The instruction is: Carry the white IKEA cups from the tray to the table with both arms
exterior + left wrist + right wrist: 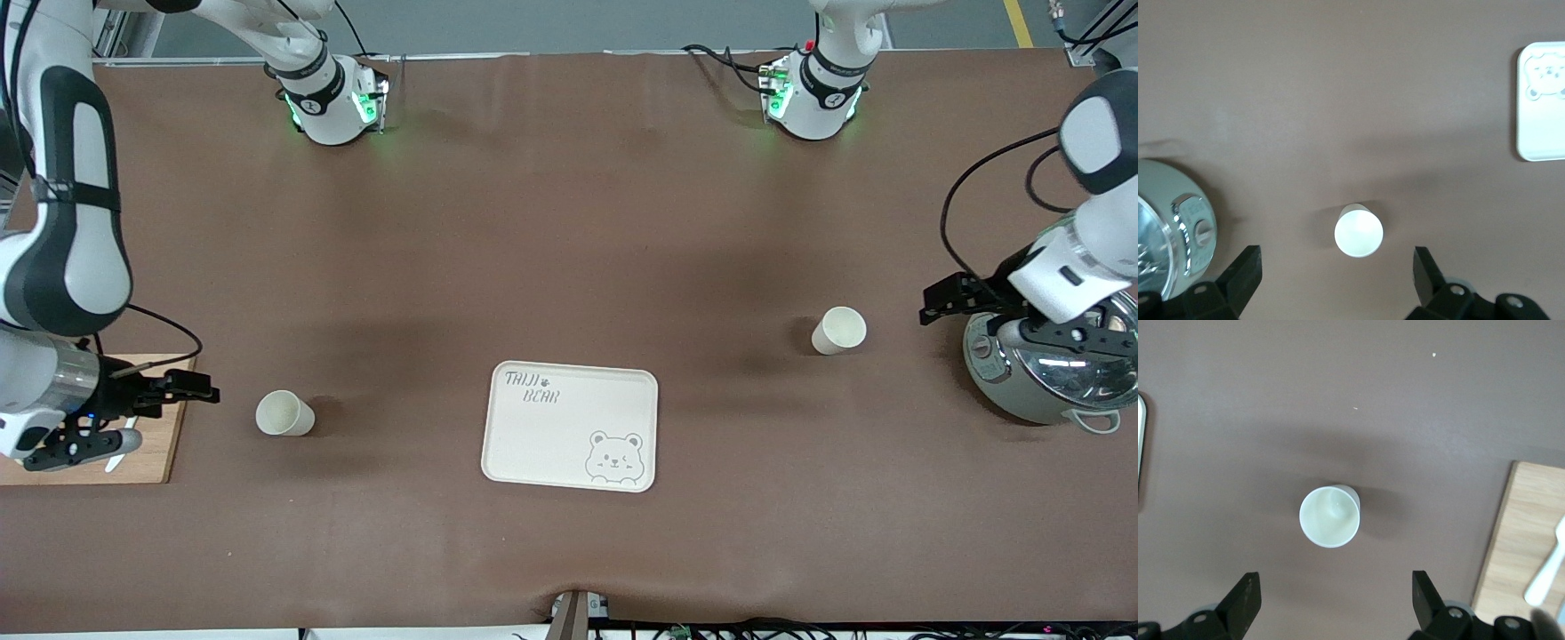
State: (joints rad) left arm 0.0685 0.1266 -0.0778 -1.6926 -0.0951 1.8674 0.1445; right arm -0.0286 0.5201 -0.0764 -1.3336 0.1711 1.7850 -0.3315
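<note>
Two white IKEA cups stand upright on the brown table. One cup [284,414] is toward the right arm's end, the other cup [838,330] toward the left arm's end. My right gripper [182,388] hangs open and empty over the wooden board's edge, beside its cup [1330,516], which sits ahead of the gripper [1335,587]. My left gripper [951,300] hangs open and empty over the table between its cup [1359,231] and the pot, with the cup ahead of the gripper [1336,267]. Neither gripper touches a cup.
A cream bear-printed tray [569,396] lies between the cups, nearer the front camera. A grey pot with a glass lid [1053,373] stands under the left arm's wrist. A wooden board [89,471] with a white utensil [1548,573] lies at the right arm's end.
</note>
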